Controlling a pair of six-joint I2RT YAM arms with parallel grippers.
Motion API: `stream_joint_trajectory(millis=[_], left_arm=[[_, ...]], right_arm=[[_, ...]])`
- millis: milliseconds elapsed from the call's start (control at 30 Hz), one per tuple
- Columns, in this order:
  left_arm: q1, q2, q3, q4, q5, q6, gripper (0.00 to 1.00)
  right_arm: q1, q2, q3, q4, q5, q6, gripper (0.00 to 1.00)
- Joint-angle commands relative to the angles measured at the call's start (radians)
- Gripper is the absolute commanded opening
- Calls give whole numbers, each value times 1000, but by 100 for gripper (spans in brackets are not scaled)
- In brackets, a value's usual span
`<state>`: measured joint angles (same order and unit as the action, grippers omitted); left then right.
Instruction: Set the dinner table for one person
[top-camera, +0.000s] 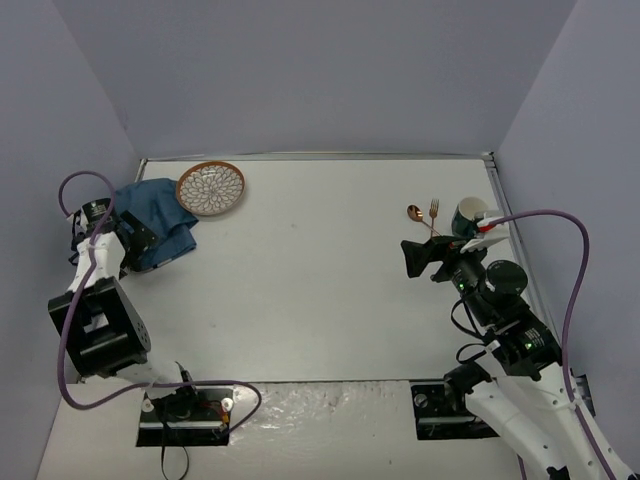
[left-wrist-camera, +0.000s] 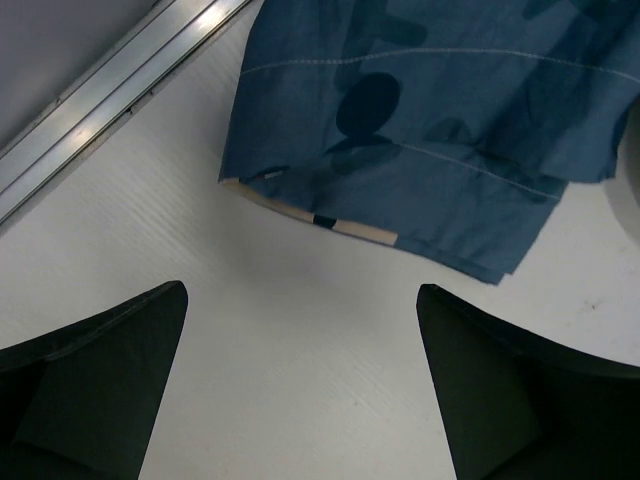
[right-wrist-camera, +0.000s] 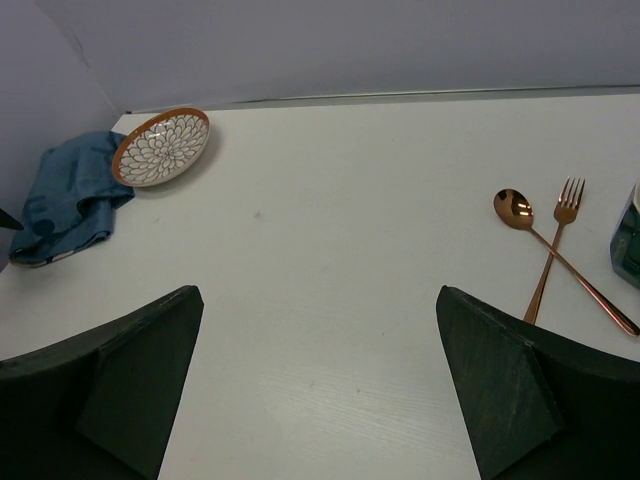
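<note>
Counter (top-camera: 320, 290) fills view: rigid, fixed, nothing to grip. Cloth (left-wrist-camera: 430, 110) at 10 o'clock: looks soft, light; pinch folded edge. Left claw (left-wrist-camera: 300, 290) wide, empty, near it. Right claw (right-wrist-camera: 318, 292) wide, empty.

**A:** Legible text, any view?

**B:** None. The blue cloth (left-wrist-camera: 430, 100), far left on the bench (left-wrist-camera: 300, 380), carries darker printed shapes broken by folds. No letter can be made out.

**A:** The small pale tab (left-wrist-camera: 271, 175) on its hem?

**B:** Too small to read.

**A:** The plate (right-wrist-camera: 160, 147) beside the cloth, and the mug (top-camera: 468, 215) at far right?

**B:** The plate has a petal pattern only. Nothing on the mug is readable.
</note>
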<state>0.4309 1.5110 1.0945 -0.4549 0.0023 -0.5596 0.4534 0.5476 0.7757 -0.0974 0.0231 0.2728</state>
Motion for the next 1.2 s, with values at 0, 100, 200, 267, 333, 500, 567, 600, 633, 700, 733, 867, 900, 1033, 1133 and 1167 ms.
stream_joint_trajectory(millis=[0, 100, 200, 267, 333, 500, 567, 600, 633, 700, 733, 867, 900, 1033, 1133, 1167], left_arm=[[20, 122, 121, 133, 47, 29, 97], [35, 198, 159, 150, 40, 52, 97], [42, 260, 190, 169, 50, 82, 97], [42, 301, 207, 170, 57, 89, 94], [45, 329, 220, 164, 49, 89, 89], [49, 382, 244, 151, 63, 104, 57], [49, 391, 250, 145, 75, 111, 38], [49, 392, 252, 143, 80, 115, 28], [49, 391, 250, 143, 85, 121, 16], [49, 384, 249, 130, 93, 131, 2], [49, 377, 249, 118, 93, 132, 1], [38, 279, 260, 36, 116, 119, 0], [30, 241, 268, 7, 125, 114, 0], [-47, 43, 354, -153, 111, 113, 0], [-126, -38, 472, -271, 85, 119, 0], [-167, -60, 536, -314, 75, 119, 0]], right_arm=[[7, 15, 4, 81, -29, -20, 100], [7, 8, 4, 81, -45, -26, 100], [7, -4, 0, 82, -68, -29, 100], [7, -12, -2, 82, -78, -30, 100], [7, -17, -1, 82, -77, -33, 100], [7, -18, 3, 81, -75, -40, 100], [7, -16, 2, 81, -76, -39, 100], [7, -15, 2, 81, -77, -38, 100], [7, -14, 3, 81, -80, -38, 100], [7, -15, 4, 81, -83, -38, 100], [7, -17, 4, 81, -84, -38, 100], [7, -20, 10, 81, -83, -37, 100], [7, -17, 14, 81, -85, -36, 100], [7, 2, 31, 81, -95, -25, 100], [7, 40, 40, 82, -103, -14, 100], [8, 57, 45, 82, -109, -8, 100]])
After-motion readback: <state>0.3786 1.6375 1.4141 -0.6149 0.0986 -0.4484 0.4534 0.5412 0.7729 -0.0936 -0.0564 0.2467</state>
